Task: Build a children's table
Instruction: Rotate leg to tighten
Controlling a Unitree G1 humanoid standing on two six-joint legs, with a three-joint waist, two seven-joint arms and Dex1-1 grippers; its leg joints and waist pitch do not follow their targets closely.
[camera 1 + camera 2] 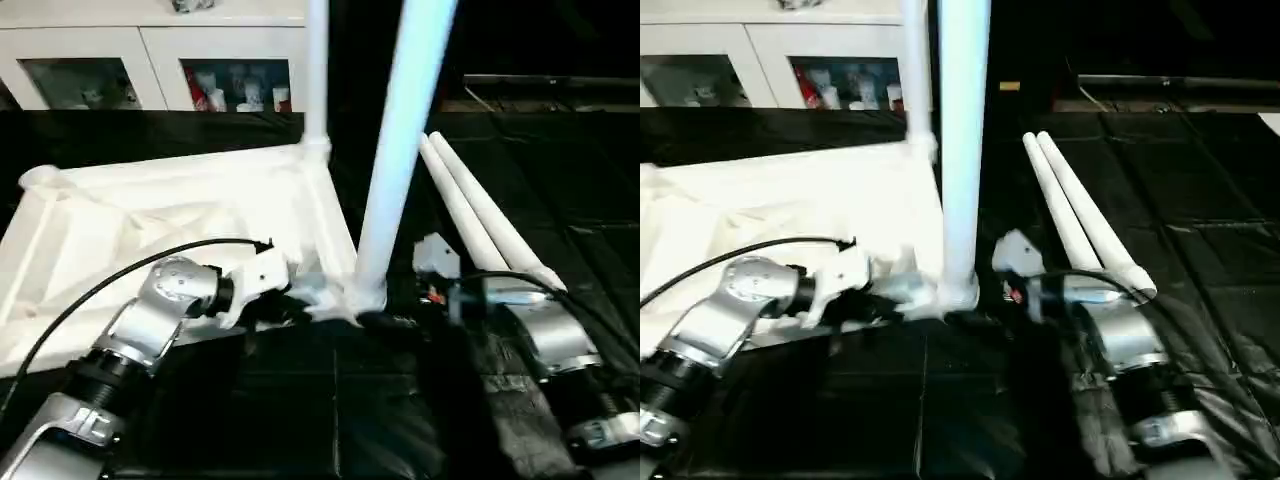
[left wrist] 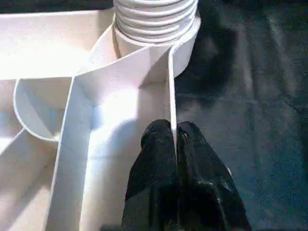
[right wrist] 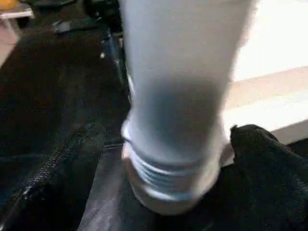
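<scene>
At the near right corner of the upturned table top (image 1: 180,215), 1 leg (image 1: 400,150) stands upright in its socket (image 2: 159,29), threads still showing, and the right gripper (image 1: 400,315), jaws spread wide, sits just beside its base. The left gripper (image 2: 174,144) is clamped shut on the top's edge rib (image 2: 171,86), steadying it. 2 spare legs (image 1: 480,215) lie well right; the standing leg's upper end is cut off.

Two upright legs (image 1: 395,170) and spare legs (image 1: 480,215) crowd the tabletop's (image 1: 120,215) right side.

Black mat (image 1: 560,180): upturned table top (image 1: 150,215), two loose legs (image 1: 480,215).
</scene>
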